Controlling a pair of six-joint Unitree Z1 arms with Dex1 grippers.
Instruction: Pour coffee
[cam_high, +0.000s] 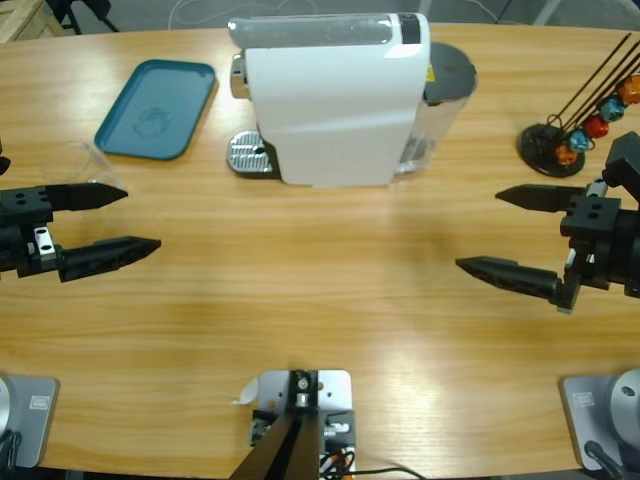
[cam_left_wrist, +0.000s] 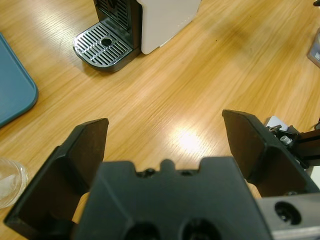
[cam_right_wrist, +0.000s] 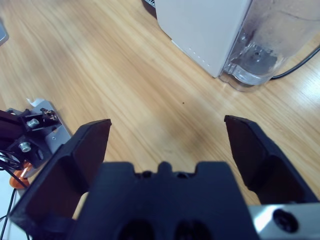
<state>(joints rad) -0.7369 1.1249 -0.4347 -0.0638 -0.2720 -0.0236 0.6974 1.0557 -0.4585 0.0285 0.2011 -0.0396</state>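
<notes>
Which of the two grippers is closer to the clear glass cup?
The left gripper: the clear glass cup stands just beyond it, beside the teal tray. The right gripper is across the table by the capsule rack.

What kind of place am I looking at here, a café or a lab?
Probably a lab or test bench set up like a coffee corner. A white coffee machine, a rack of coffee capsules and a blue tray sit on a long wooden table between two robot arms.

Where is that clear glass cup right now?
In the high view the clear cup stands near the table's left edge, between the teal tray and the left gripper, which is open and apart from it.
</notes>
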